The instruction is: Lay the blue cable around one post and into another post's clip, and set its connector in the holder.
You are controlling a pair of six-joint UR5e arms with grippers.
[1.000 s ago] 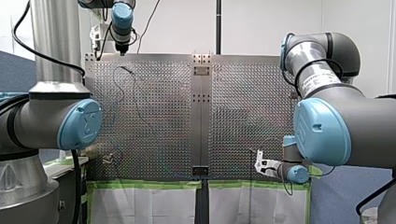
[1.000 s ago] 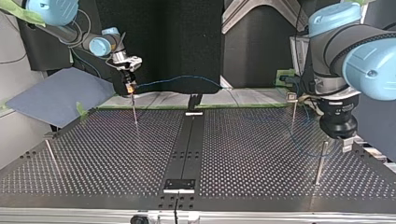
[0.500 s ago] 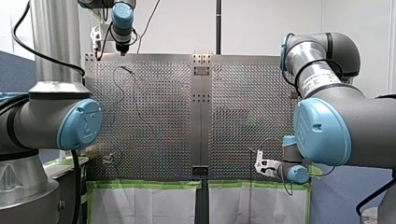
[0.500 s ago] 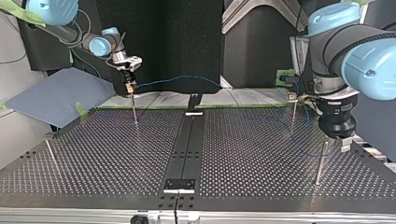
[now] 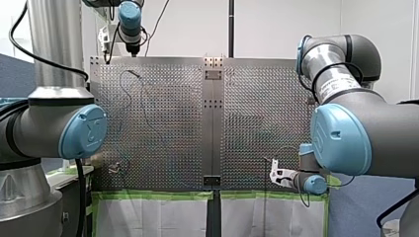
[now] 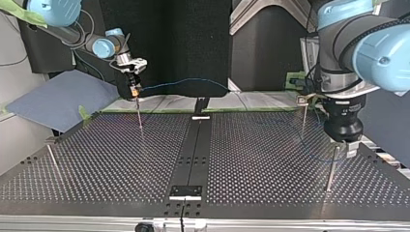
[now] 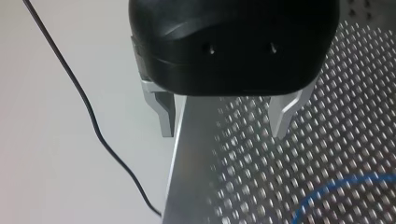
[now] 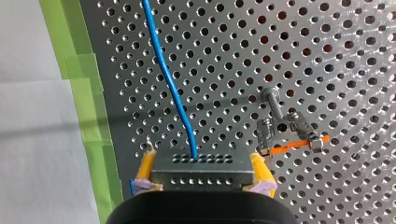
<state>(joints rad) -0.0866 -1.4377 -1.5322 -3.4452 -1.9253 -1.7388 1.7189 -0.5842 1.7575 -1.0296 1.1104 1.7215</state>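
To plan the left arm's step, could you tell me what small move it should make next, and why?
Probably move my left pincer over the blue cable and lower it to grip. It is open and empty above the table edge, the cable lies slack on the table just ahead, and my right pincer clamps the connector.

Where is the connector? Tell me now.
The connector sits clamped in my right claw, beside a post, at the top view's left.
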